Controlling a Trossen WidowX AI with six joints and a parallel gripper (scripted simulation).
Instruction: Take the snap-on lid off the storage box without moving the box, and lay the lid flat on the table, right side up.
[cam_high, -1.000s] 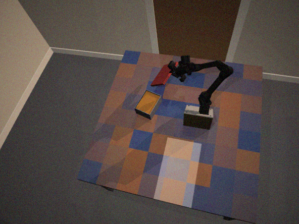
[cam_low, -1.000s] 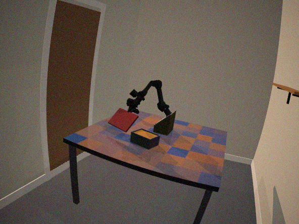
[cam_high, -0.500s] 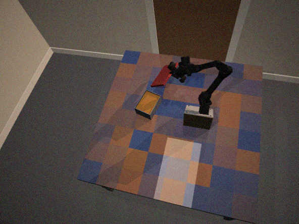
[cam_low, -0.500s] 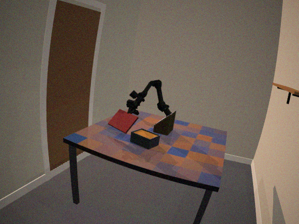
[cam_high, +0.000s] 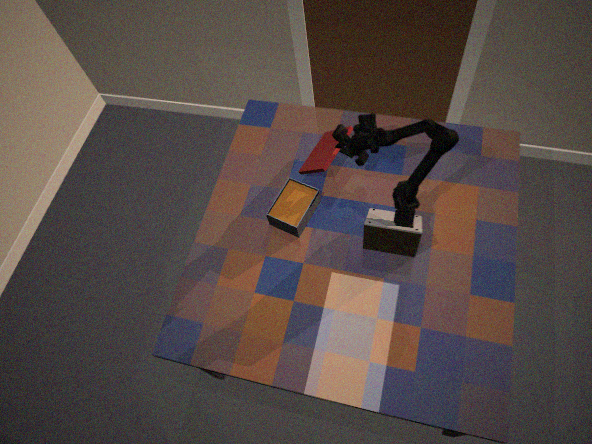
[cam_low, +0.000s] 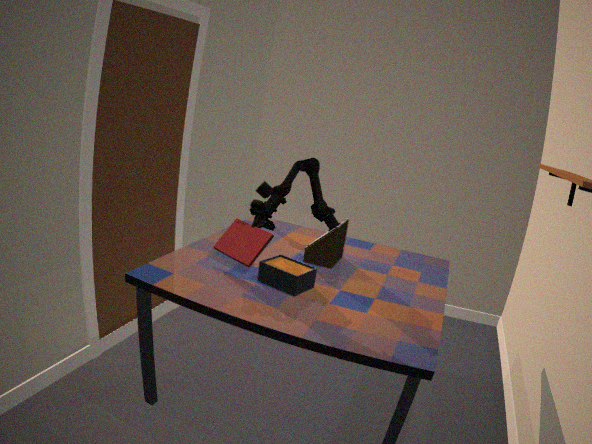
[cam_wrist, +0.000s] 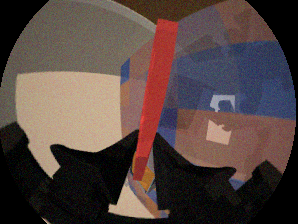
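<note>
The red lid is off the box and steeply tilted, beyond the box towards the door side. In the wrist view it shows edge-on. My gripper is shut on one edge of the lid. Whether the lid's lower edge touches the table cannot be told. The storage box stands upright and open on the table, with dark walls and an orange inside. The fingertips are hidden behind the lid in the exterior view.
The patchwork table carries the box and the arm's base block, which stands to the right of the box in the top and exterior views. The door side of the table edge lies behind the lid.
</note>
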